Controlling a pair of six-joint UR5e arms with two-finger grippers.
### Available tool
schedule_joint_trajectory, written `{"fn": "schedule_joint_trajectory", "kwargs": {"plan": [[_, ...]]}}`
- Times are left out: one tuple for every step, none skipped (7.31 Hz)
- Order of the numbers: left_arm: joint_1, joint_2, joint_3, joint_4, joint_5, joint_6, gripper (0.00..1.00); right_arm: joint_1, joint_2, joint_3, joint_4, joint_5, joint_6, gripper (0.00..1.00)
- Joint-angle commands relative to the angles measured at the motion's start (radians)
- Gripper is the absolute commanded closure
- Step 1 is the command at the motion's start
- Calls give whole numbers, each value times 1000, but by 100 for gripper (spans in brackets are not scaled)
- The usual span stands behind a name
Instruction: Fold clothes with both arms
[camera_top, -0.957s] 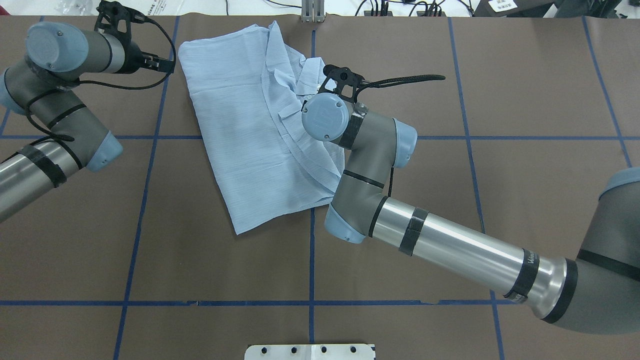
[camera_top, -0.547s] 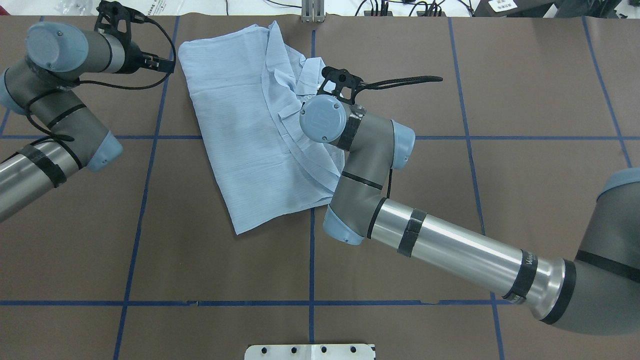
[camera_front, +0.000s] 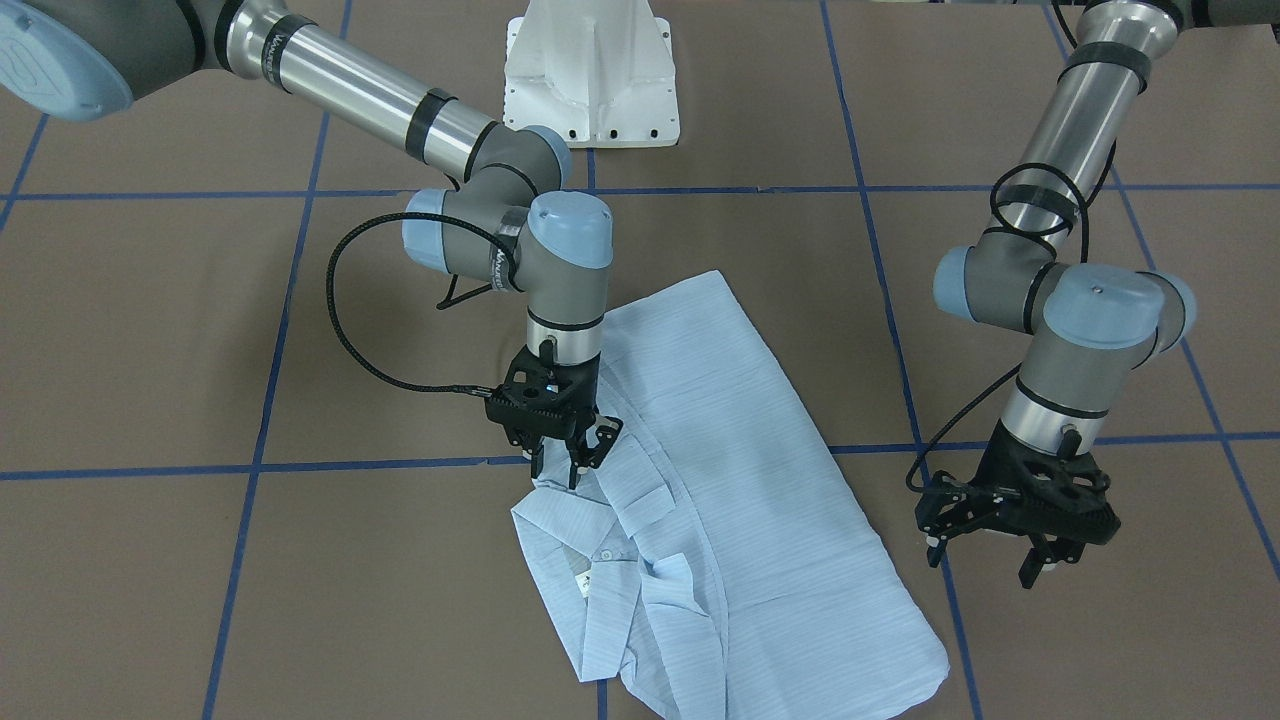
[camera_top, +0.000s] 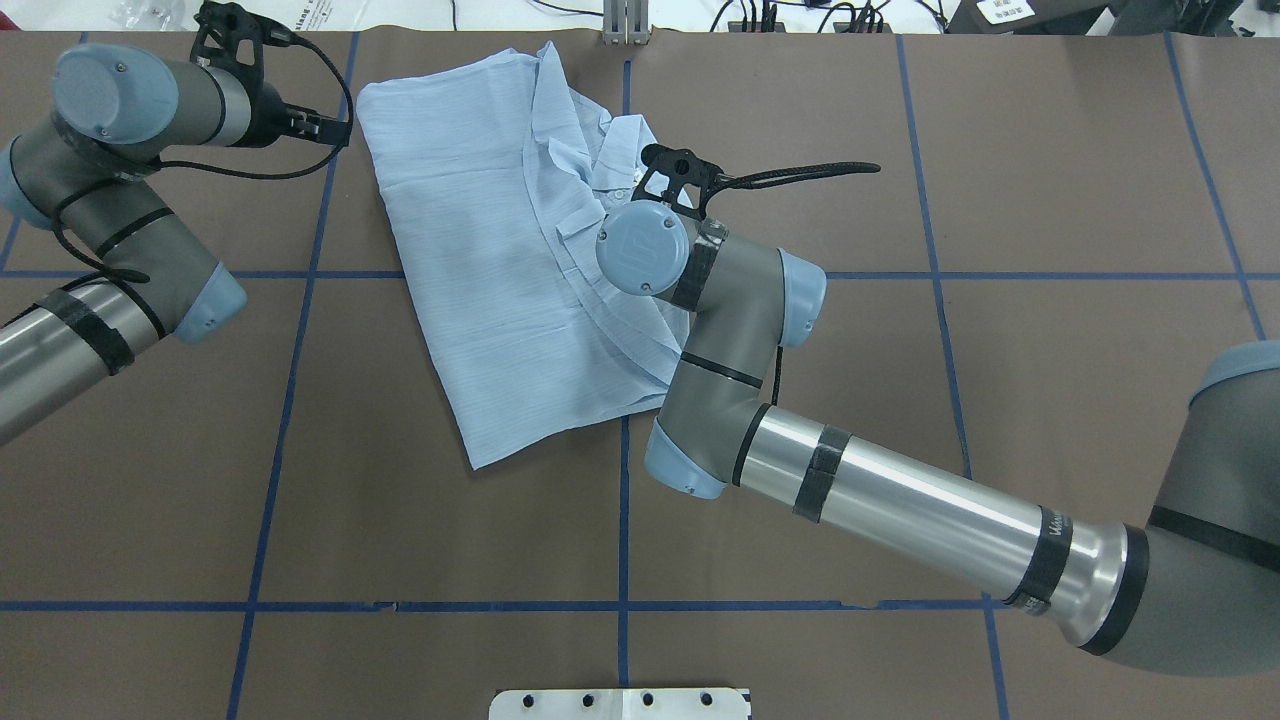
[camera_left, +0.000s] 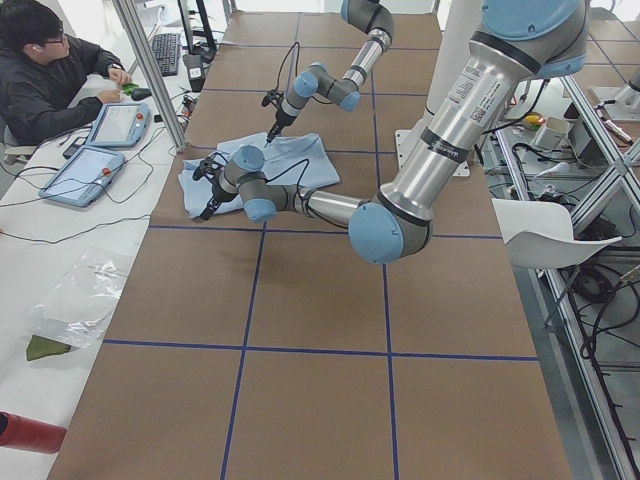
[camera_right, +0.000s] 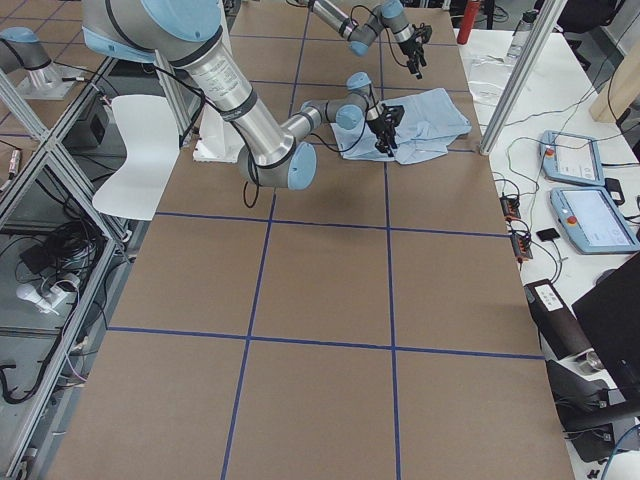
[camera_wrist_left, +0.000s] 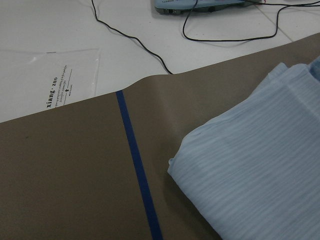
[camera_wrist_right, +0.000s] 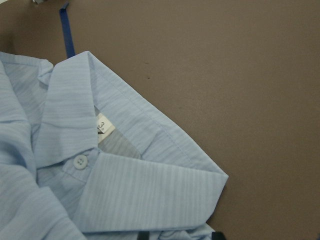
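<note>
Altogether: one folded light blue shirt (camera_front: 720, 480) on the brown table (camera_front: 150, 330), and two grippers. The right gripper (camera_front: 562, 462), jaws parted, is poised at the shirt's collar edge. The left gripper (camera_front: 985, 565), also spread, hovers beside the shirt, apart. The right wrist view shows the collar label (camera_wrist_right: 102, 128) and one white button (camera_wrist_right: 80, 161).

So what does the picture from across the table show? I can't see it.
A light blue shirt lies partly folded on a brown table. The robot's right hand is down at its edge by the collar, while the left hand hangs open beside the shirt, not touching it.
</note>
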Motion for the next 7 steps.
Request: {"fn": "schedule_joint_trajectory", "kwargs": {"plan": [[0,0,0,0,0,0,0,-9,-1,-1,0,-6,1,55],[0,0,0,0,0,0,0,-14,-3,-2,0,-8,1,60],[-1,0,0,0,0,0,0,-18,-3,-2,-2,-8,2,66],[-1,0,0,0,0,0,0,-18,2,-1,-31,-6,5,85],[0,0,0,0,0,0,0,-18,3,-1,-37,-6,19,100],[0,0,0,0,0,0,0,-18,3,3,-45,-6,18,100],[0,0,0,0,0,-1,0,-18,2,10,-51,-5,17,100]]}}
